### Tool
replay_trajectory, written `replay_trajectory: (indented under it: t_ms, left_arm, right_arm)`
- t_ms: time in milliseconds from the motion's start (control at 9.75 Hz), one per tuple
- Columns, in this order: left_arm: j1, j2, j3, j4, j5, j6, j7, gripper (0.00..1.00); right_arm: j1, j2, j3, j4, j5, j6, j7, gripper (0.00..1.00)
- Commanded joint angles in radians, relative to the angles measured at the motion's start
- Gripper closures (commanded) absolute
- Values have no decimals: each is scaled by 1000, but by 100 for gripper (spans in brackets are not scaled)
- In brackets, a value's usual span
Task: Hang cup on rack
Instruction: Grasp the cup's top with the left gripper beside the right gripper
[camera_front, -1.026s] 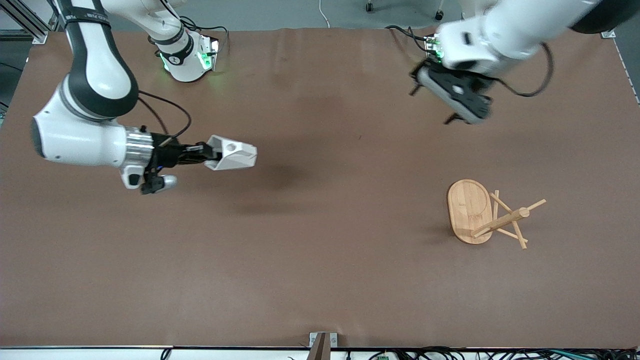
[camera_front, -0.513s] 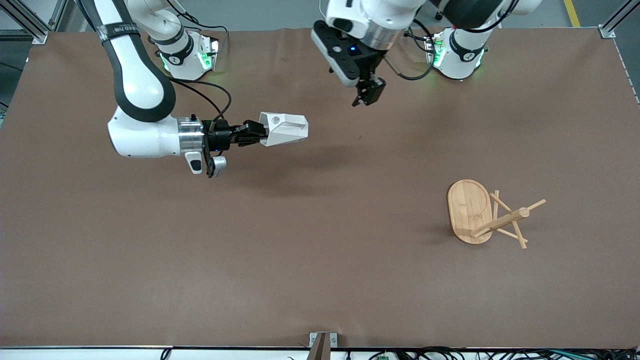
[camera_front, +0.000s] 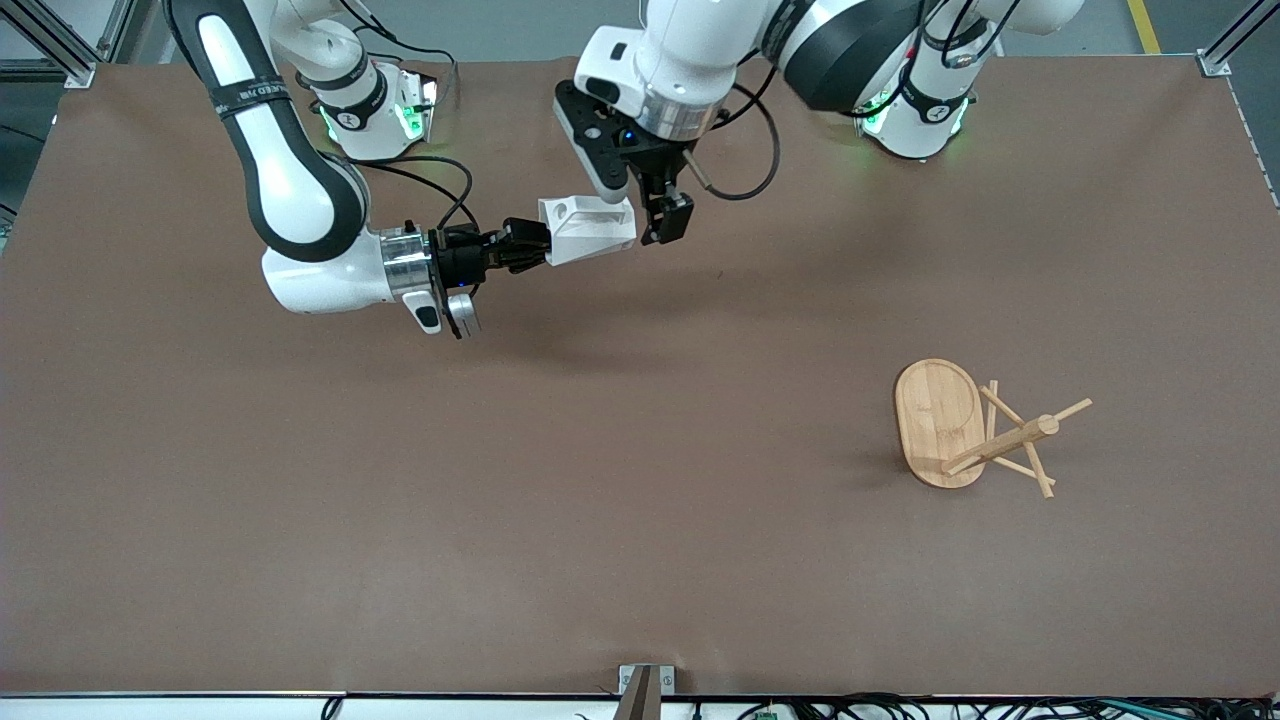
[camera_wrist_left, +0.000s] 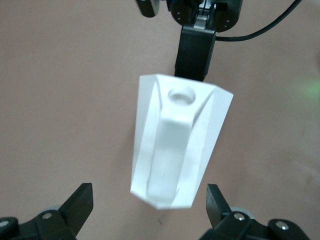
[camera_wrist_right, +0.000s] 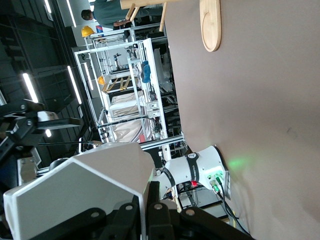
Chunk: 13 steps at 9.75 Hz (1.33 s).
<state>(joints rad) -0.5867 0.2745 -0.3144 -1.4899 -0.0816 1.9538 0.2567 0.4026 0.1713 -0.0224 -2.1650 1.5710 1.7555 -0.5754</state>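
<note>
My right gripper (camera_front: 527, 247) is shut on the white faceted cup (camera_front: 587, 227) and holds it sideways in the air over the table's middle, toward the robots' side. In the right wrist view the fingers (camera_wrist_right: 167, 202) clamp the cup's wall (camera_wrist_right: 80, 192). My left gripper (camera_front: 645, 205) is open, with its fingers on either side of the cup's free end. In the left wrist view the cup (camera_wrist_left: 177, 150) hangs between the spread fingertips (camera_wrist_left: 80, 202), its handle tab and round hole facing the camera. The bamboo rack (camera_front: 995, 445) stands toward the left arm's end.
The rack's oval base (camera_front: 938, 418) and pegs also show in the right wrist view (camera_wrist_right: 210, 25). The brown table mat (camera_front: 640, 520) runs to the front edge, where a small metal bracket (camera_front: 645, 682) sits. Both arm bases stand along the robots' side.
My right arm has carried the cup toward the table's middle. My left arm has swung in from its own end, and its open gripper now straddles the cup.
</note>
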Motion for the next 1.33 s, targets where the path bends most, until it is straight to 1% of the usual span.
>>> replay_trajectory:
  t_ms: [0,410,821,1026,1231]
  left_arm:
    - [-13,28,3,11,29,-1,65,0]
    - [-13,29,-6,2,19,-12,125,0]
    - [-7,35,-11,7,-36,-77,186,0]
    - [2,38,-9,4,-52,-82,242,0]
    - [4,51,-9,4,-53,-82,246,0]
  right_arm:
    - [18,-10,-7,-15,44,-5,-24,100]
    - [28,-10,-7,-15,52,-2,-37,100]
    - [35,-10,-7,-15,52,1,-41,100]
    - [35,-10,-7,-15,53,2,-41,100]
    - [35,-10,-7,-15,53,2,-43,100]
